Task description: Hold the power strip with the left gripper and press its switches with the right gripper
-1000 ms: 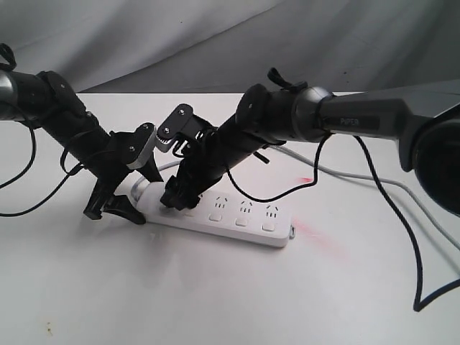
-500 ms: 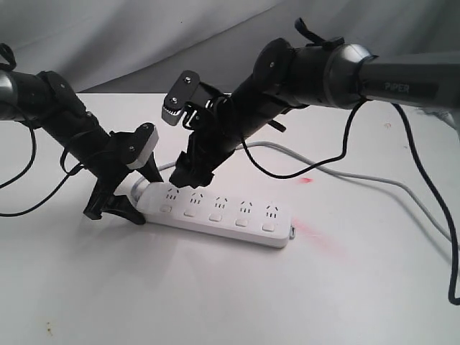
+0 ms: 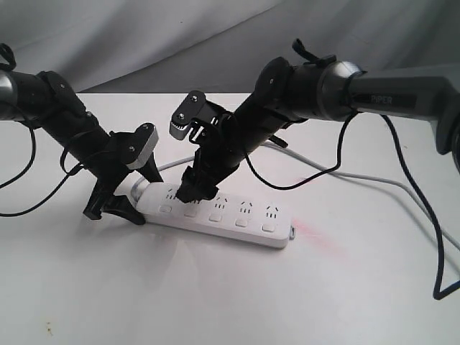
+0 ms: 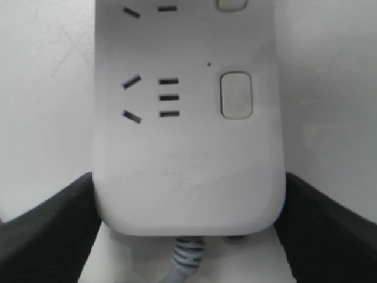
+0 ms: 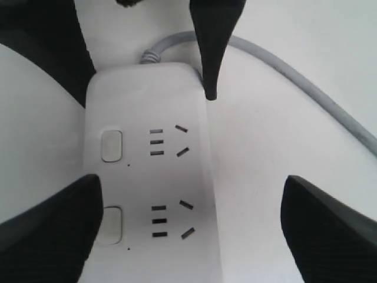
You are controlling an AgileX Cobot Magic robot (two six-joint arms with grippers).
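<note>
The white power strip [image 3: 237, 216] lies flat on the table, sockets and switches [image 3: 216, 215] facing up. My left gripper [image 3: 136, 194] is shut on its cord end, with a black finger [image 4: 47, 236] pressed against each long side of the power strip [image 4: 188, 147]. My right gripper [image 3: 188, 191] hangs open low over the power strip [image 5: 153, 177] near the second socket from the cord end. One of its fingers [image 5: 47, 230] overlaps the edge of the second switch [image 5: 112, 225] but does not touch it. The first switch [image 5: 111, 145] is uncovered.
The grey cord [image 3: 345, 172] runs from the held end across the table to the right. A loose black cable [image 3: 431, 237] dangles from the right arm at the right edge. Faint red smears [image 3: 310, 232] mark the table beside the strip's far end.
My right gripper lifted off the cord-end switch, shifted one switch along the strip and is still raised. The left gripper and the strip have stayed put.
</note>
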